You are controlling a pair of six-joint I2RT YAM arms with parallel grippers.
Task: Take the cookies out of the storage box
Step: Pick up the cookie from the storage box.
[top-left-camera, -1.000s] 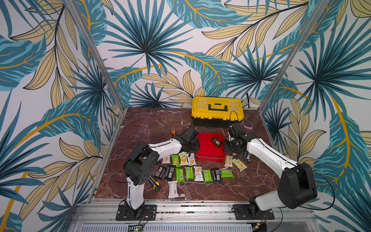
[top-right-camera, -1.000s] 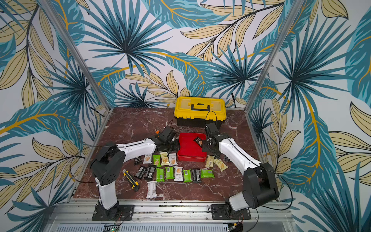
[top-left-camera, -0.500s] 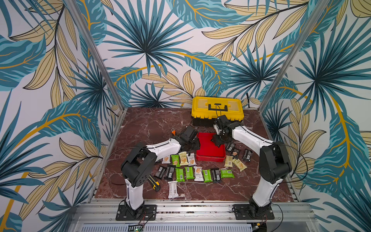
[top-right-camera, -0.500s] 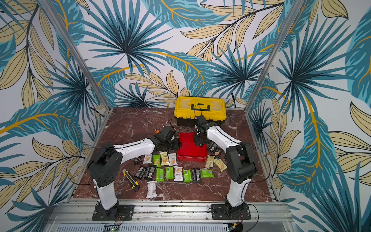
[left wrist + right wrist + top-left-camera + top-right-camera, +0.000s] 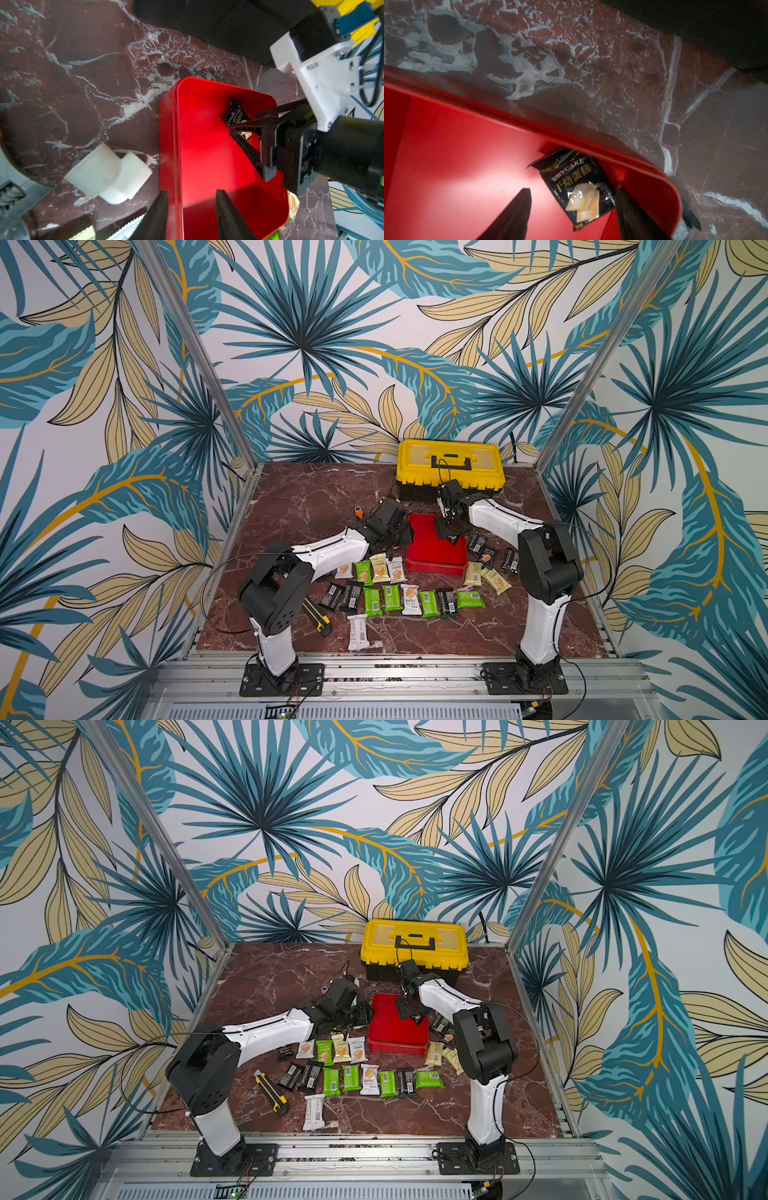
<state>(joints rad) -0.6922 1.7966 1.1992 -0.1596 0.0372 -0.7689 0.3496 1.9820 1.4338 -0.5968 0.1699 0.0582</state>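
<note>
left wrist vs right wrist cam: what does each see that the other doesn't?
Left wrist only: the white pipe elbow on the table beside the storage box, and the left claw, open astride that box's wall.
Right wrist only: legible DRYCAKE lettering and a biscuit picture on the black cookie packet.
Both: the storage box, that packet in its corner, the open right claw flanking it, and the marble table.
</note>
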